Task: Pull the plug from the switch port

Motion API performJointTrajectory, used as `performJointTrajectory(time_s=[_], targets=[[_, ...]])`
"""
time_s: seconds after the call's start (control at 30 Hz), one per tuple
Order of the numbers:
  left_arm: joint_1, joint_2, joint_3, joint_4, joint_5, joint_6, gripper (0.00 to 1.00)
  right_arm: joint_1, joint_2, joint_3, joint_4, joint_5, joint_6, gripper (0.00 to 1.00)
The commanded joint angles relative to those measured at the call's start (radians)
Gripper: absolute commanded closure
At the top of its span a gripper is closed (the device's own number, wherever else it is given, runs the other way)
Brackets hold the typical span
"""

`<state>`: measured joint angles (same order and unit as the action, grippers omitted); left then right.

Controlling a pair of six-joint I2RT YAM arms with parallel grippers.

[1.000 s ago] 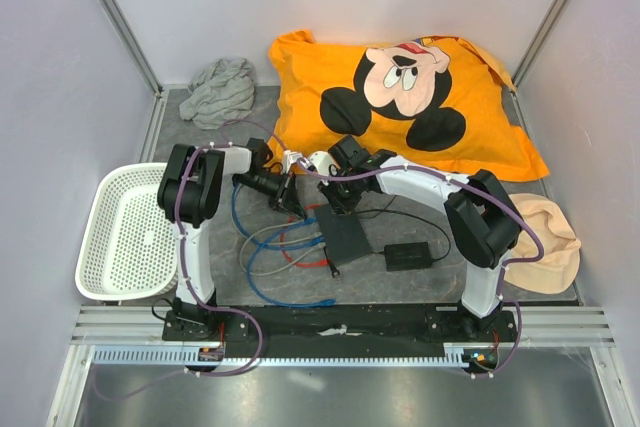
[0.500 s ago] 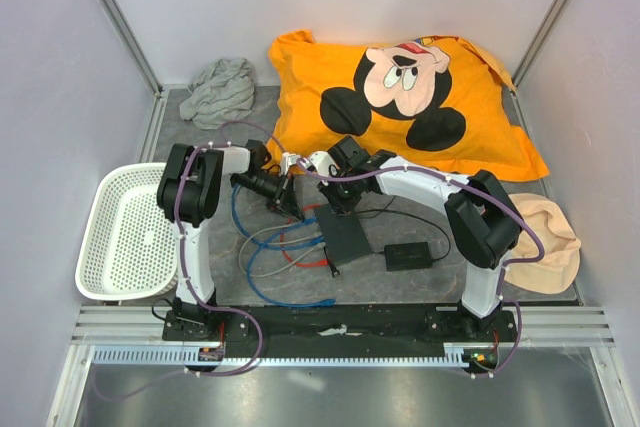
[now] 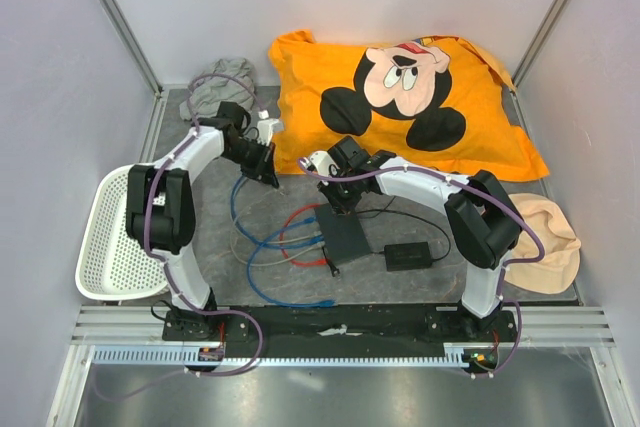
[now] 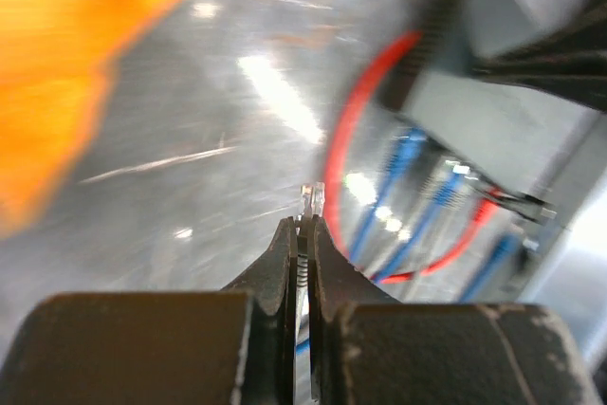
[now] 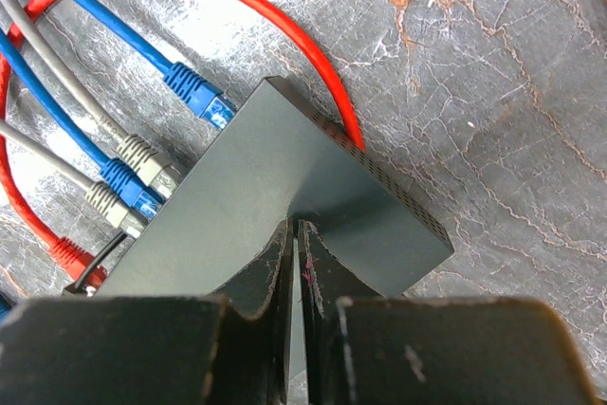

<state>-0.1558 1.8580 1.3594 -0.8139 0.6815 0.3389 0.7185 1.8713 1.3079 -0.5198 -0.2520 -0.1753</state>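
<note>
Left end effector (image 4: 303, 227) clamps clear plastic plug (image 4: 311, 198); judged light, latch tab brittle, so hold its body. Right end effector (image 5: 296, 231), fingers closed, rests on flat black rectangular switch (image 5: 285, 163).

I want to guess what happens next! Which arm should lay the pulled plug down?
Left. The left gripper is shut on the plug, well clear of the switch. The right gripper is shut, its tips on the switch, likely pinning it.
</note>
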Motion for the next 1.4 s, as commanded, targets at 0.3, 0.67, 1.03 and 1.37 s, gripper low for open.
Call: performJointTrajectory(time_s=[0.3,0.67,1.03,1.37], targets=[[0.122,-0.003,0.135,0.047,-0.493,0.031,0.99,-0.007,0.060,-0.027,-0.049,0.141,-0.020,0.88],[0.124,0.055,0.153,0.127,-0.839,0.026,0.98,-0.008,0.054,-0.029,-0.045,0.152,-0.018,0.87],[0.124,0.102,0.150,0.134,-0.807,0.002,0.76,-0.008,0.051,-0.033,-0.043,0.154,-0.021,0.87],[0.116,0.004,0.296,0.068,-0.593,-0.110,0.55,-0.008,0.052,-0.042,-0.036,0.157,-0.016,0.83]])
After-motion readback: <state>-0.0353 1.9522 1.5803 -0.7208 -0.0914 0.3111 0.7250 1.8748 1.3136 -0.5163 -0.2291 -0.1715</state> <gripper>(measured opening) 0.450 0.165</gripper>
